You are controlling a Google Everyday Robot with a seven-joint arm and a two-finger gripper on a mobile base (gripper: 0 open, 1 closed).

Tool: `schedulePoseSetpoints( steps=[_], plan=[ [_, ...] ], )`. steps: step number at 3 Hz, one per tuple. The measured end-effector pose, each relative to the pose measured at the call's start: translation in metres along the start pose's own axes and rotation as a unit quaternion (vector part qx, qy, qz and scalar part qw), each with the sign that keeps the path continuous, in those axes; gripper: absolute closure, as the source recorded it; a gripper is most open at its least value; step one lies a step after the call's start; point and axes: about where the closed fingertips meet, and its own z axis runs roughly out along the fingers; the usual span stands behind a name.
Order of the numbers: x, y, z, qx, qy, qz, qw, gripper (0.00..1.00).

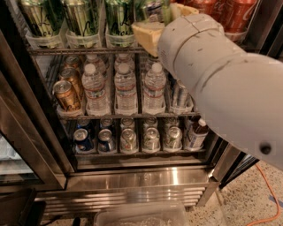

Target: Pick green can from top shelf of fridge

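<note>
Tall green cans with pale streaks and dark lettering (118, 17) stand in clear plastic lanes on the top shelf (88, 50) of the fridge (48, 132). My gripper (152, 31) is at the front of that shelf, just right of the third lane. Its pale yellow fingers are at another green can (152, 8); I cannot tell whether they touch it. My thick white arm (221, 75) reaches in from the lower right and hides the right part of the shelf.
Red cola cans (230, 13) stand at the top right. The middle rack holds water bottles (126, 86) and gold cans (66, 95). The lower rack holds short cans (128, 140). Below are the stainless base (141, 181), a clear bin (141, 216) and an orange cable (265, 194).
</note>
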Motion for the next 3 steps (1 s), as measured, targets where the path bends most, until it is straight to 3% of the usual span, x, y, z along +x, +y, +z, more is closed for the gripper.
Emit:
schedulePoseSetpoints(
  steps=[1, 2, 3],
  plan=[
    [-0.001, -0.023, -0.007, -0.032, 0.019, -0.020, 0.9991, 1.00],
    [-0.001, -0.005, -0.011, -0.066, 0.030, -0.022, 0.9971, 1.00],
    [0.000, -0.005, -0.011, -0.066, 0.031, -0.022, 0.9971, 1.00]
  ],
)
